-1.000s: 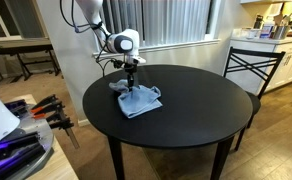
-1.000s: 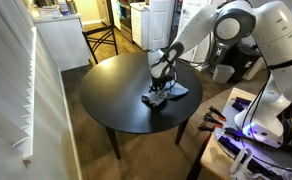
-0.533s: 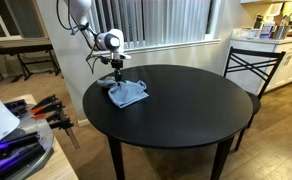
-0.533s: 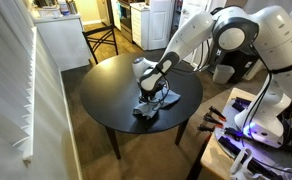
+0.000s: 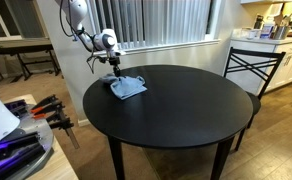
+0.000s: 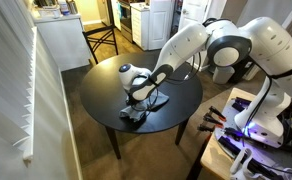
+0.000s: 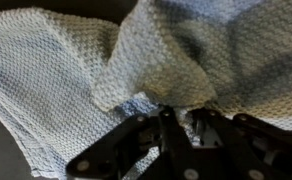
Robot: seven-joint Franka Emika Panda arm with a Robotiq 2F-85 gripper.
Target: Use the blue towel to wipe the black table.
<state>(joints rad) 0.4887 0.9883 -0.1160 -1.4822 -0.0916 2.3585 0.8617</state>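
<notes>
The blue towel (image 5: 127, 87) lies crumpled on the round black table (image 5: 186, 105), near its edge by the window. It also shows in an exterior view (image 6: 139, 113) and fills the wrist view (image 7: 106, 60) as pale waffle-weave cloth. My gripper (image 5: 114, 71) points straight down onto the towel and is shut on a fold of it; in the wrist view the fingers (image 7: 181, 130) meet with cloth bunched between them. In an exterior view the gripper (image 6: 139, 103) presses the towel at the table's near edge.
A black metal chair (image 5: 248, 65) stands at the table's far side, also in an exterior view (image 6: 101, 42). A bench with tools and clamps (image 5: 36, 115) sits next to the table. A window with blinds (image 5: 166, 20) is behind the arm.
The gripper has dragged the towel across the table toward the edge near the window; the towel is now more bunched.
</notes>
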